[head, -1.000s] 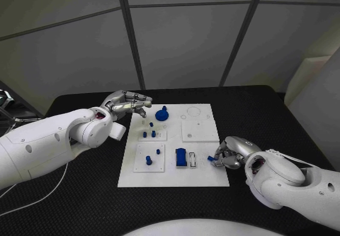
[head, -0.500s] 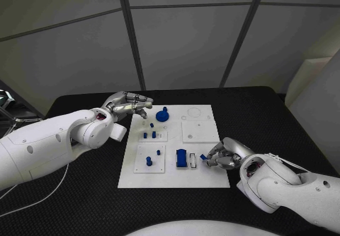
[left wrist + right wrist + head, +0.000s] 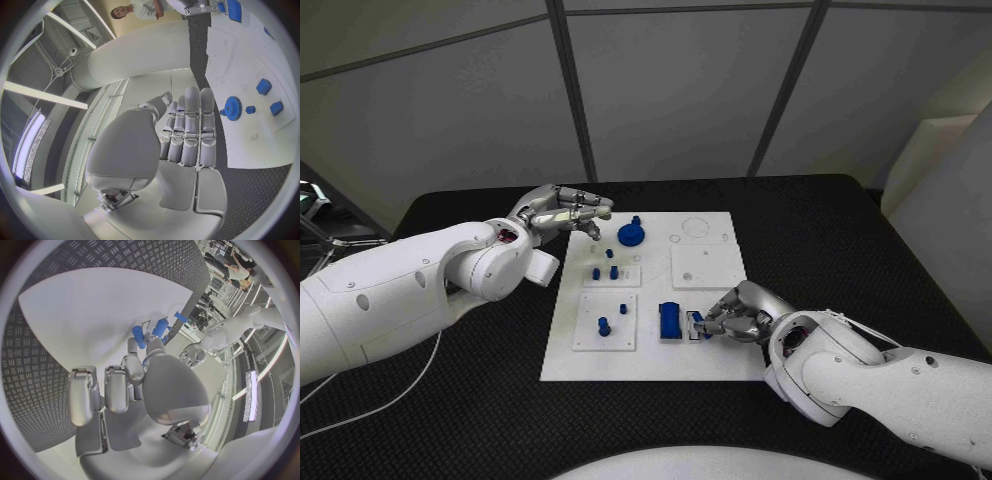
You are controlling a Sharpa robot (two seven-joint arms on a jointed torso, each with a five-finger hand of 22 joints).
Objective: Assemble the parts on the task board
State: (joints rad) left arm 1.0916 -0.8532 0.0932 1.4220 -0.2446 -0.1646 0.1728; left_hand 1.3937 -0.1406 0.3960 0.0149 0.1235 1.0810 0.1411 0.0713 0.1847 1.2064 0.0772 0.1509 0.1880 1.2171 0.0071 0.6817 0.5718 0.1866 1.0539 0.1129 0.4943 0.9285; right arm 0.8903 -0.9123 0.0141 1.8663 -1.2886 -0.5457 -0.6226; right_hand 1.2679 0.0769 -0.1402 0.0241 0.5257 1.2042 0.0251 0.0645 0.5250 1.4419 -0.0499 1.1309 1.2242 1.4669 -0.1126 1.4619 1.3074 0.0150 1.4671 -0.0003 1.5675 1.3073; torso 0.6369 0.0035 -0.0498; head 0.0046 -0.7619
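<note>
Low over the white board's (image 3: 653,365) near right part, the right robot hand (image 3: 733,318) pinches a small blue peg (image 3: 698,321) in its fingertips, just beside a blue block (image 3: 671,321) standing on the board; the left robot hand (image 3: 568,212) hovers at the board's far left corner, fingers loosely curled and holding nothing, near a blue gear (image 3: 632,235); black bench (image 3: 473,400) beneath.
</note>
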